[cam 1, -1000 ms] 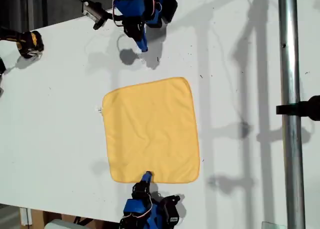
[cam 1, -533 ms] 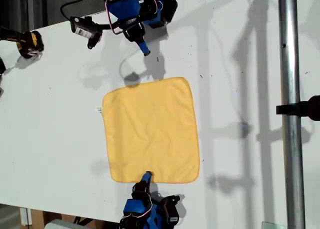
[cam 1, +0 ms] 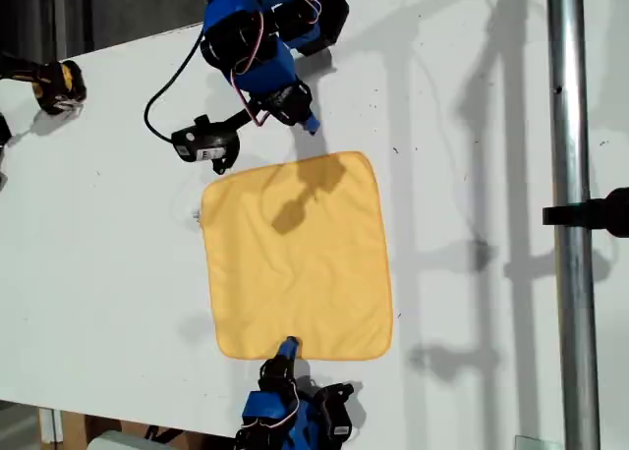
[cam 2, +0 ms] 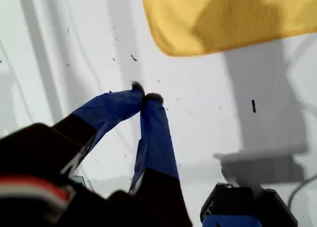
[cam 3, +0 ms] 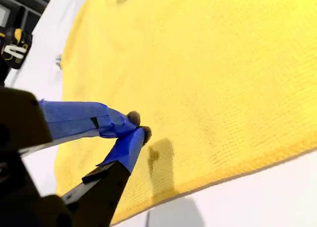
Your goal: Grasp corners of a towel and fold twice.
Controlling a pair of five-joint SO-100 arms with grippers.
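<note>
My first gripper (cam 1: 311, 126) has swung toward towel (cam 1: 298, 258) far corner (cam 1: 362, 161), jaws closed, empty. My second gripper (cam 3: 139, 126) unmoved at near hem, closed, nothing held. No corner grasped.

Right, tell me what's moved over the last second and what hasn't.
My first gripper swung from beside its base toward the towel, and its shadow now falls on the cloth. Its jaws are shut and empty. Nothing was grasped or released. My second gripper stayed at the towel's near hem, and the towel lies flat as before.
</note>
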